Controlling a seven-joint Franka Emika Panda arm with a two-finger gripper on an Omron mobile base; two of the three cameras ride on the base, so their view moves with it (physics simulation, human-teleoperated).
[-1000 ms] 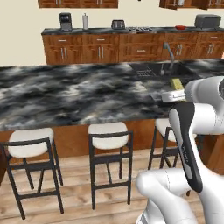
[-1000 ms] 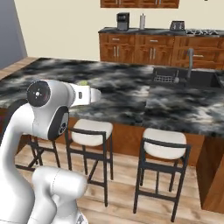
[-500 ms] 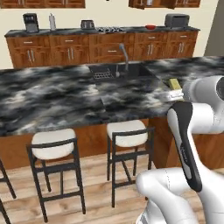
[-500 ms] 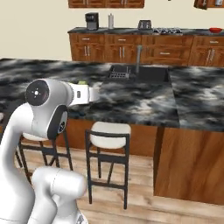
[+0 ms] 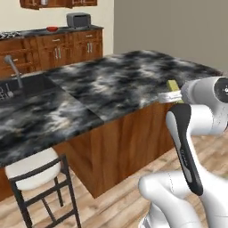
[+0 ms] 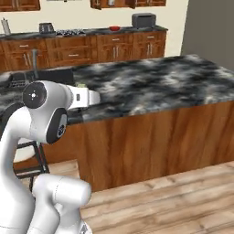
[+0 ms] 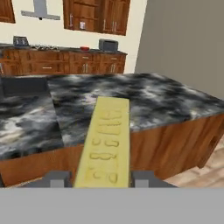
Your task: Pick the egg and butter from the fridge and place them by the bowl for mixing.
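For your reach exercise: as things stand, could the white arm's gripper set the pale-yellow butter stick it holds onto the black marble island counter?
Probably yes: the gripper, shut on the butter stick, points over the counter, nothing between.

embossed marks on butter point(image 7: 106, 144), unreadable, no other text

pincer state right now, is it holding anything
pincer: shut on the butter, the yellow stick clamped between its two fingertips and sticking out ahead over the marbled island counter.
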